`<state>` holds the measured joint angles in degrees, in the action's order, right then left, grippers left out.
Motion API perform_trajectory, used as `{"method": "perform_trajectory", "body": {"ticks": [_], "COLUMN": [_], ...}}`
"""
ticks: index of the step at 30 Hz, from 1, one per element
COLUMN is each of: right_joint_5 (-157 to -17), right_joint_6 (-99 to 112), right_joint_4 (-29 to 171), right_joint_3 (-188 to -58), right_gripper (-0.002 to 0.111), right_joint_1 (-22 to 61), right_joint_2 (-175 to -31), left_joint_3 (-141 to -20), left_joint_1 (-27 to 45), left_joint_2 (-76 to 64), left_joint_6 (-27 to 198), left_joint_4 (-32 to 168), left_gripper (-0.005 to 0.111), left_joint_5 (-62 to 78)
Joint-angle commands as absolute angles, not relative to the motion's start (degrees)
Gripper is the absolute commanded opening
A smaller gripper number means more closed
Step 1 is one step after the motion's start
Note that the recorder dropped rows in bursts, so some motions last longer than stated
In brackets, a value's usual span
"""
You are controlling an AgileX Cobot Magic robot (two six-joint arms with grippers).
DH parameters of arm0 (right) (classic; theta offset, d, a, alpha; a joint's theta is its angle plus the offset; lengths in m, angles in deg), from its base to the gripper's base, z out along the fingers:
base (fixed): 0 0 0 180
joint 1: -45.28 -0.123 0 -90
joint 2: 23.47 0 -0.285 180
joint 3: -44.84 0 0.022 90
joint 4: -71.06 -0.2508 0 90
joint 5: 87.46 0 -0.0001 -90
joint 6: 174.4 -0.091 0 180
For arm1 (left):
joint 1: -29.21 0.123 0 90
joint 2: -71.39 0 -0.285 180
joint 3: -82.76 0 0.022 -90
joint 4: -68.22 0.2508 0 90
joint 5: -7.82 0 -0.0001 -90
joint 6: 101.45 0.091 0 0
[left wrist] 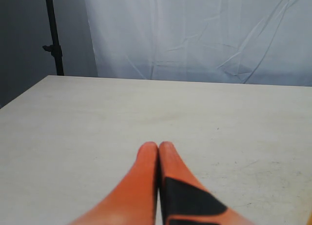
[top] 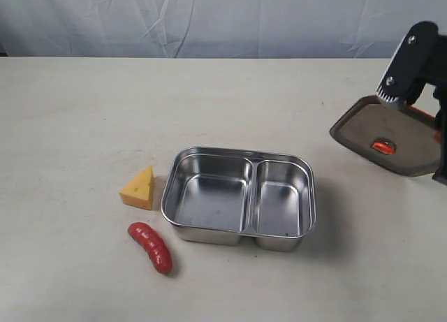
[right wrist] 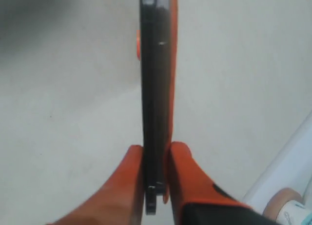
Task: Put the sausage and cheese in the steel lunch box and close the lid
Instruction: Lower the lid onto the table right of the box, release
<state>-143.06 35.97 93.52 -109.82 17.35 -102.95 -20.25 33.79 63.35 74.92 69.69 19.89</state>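
The steel lunch box (top: 239, 235) stands open and empty at the table's middle, its two compartments bare. To its left the yellow cheese (top: 138, 188) wedge lies on the table. The red sausage (top: 150, 246) lies in front of the cheese. At the right, the dark lid (top: 380, 133) hangs tilted above the table, its orange valve (top: 383, 147) showing. My right gripper (right wrist: 156, 149) is shut on the lid (right wrist: 155, 78), seen edge-on between the orange fingers; a black patch (top: 405, 63) shows on one finger. My left gripper (left wrist: 159, 146) is shut and holds nothing, over bare table.
A pale cloth backdrop (top: 223, 18) hangs behind the table's far edge. A black stand (left wrist: 53, 34) rises past the table's corner in the left wrist view. A white object shows in the right wrist view.
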Motion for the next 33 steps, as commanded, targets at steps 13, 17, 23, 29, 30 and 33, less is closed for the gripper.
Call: {"method": "perform_trajectory", "body": {"ticks": [13, 17, 23, 29, 30, 33], "right_joint_5": [-139.1, -139.0, -137.6, -136.9, -136.9, -136.9], "right_joint_6": [33.9, 33.9, 33.9, 33.9, 33.9, 33.9], "right_joint_4": [86.8, 85.9, 83.4, 82.4, 82.4, 83.3], "right_joint_3": [-98.8, -96.7, -95.9, -95.9, -95.9, -95.9], "right_gripper": [-0.001, -0.001, -0.001, -0.001, -0.001, -0.001], "right_joint_1": [10.0, 8.7, 6.7, 6.3, 6.3, 6.3], "right_joint_2": [-102.7, -103.7, -105.9, -109.8, -110.5, -112.4], "left_joint_3": [-20.0, -20.0, -20.0, -20.0, -20.0, -20.0], "left_joint_1": [33.5, 33.5, 33.5, 33.5, 33.5, 33.5], "left_joint_2": [63.6, 63.6, 63.6, 63.6, 63.6, 63.6], "left_joint_6": [74.7, 74.7, 74.7, 74.7, 74.7, 74.7], "left_joint_4": [69.9, 69.9, 69.9, 69.9, 69.9, 69.9], "left_gripper": [0.0, 0.0, 0.0, 0.0, 0.0, 0.0], "left_joint_5": [19.4, 19.4, 19.4, 19.4, 19.4, 19.4]}}
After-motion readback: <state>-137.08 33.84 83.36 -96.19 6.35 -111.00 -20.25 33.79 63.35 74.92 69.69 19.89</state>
